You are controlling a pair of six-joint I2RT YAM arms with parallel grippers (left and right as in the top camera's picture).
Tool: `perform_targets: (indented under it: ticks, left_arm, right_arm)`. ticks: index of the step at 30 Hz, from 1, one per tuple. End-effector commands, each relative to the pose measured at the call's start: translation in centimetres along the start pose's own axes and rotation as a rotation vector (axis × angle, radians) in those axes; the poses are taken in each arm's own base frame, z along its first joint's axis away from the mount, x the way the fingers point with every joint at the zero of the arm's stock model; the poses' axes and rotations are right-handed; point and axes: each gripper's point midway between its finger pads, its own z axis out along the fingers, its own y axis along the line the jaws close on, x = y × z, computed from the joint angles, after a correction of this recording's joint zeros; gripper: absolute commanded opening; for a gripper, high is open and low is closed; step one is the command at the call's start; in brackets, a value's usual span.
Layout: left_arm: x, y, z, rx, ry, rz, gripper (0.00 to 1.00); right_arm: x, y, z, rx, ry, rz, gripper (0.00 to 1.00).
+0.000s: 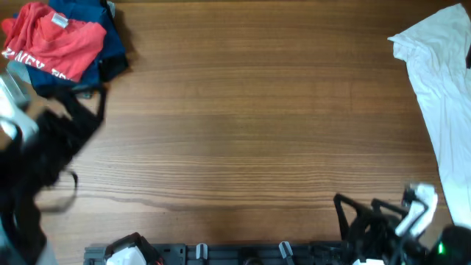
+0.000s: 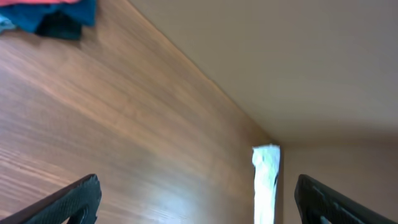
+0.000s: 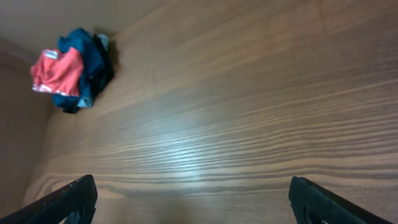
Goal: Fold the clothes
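Red T-shirt [image 1: 51, 40] tops blue garments [image 1: 110, 31] — white garment [image 1: 441, 96] apart.

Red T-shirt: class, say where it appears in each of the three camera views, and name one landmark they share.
Overhead: the red T-shirt lies crumpled at top left.
Left wrist: only a red sliver of it at the top-left edge.
Right wrist: upper left, on the pile.
Shared landmark: the dark blue garment under and beside it, seen in all three views.
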Motion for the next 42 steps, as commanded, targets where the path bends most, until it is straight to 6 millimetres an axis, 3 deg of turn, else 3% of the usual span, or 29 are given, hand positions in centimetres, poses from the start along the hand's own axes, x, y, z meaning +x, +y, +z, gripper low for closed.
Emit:
perform_targets:
  ticks: [1, 7, 10, 34, 37, 42]
  left_arm:
    - [4.1, -1.9, -3.7, 0.071, -0.014, 0.150, 1.00]
    - [9.2, -2.1, -7.6, 0.086, -0.058, 0.213, 1.00]
    - [10.4, -1.6, -8.7, 0.067, -0.095, 0.229, 1.00]
    - [10.8, -1.5, -9.0, 0.061, -0.109, 0.234, 1.00]
    - [10.8, -1.5, -9.0, 0.061, -0.109, 0.235, 1.00]
    - [10.8, -1.5, -9.0, 0.061, -0.109, 0.234, 1.00]
  right_arm:
    - [0.5, 0.7, -1.6, -0.040, -0.082, -0.010, 0.99]
    - [-0.3, -1.7, -2.0, 0.081, -0.165, 0.171, 0.99]
    - [-0.4, -2.1, -2.1, 0.099, -0.177, 0.207, 0.99]
    - [-0.5, -2.1, -2.1, 0.101, -0.178, 0.206, 0.99]
    - [-0.5, -3.9, -2.1, 0.192, -0.198, 0.216, 0.99]
    - [1.3, -4.8, -0.8, 0.203, -0.098, 0.216, 0.99]
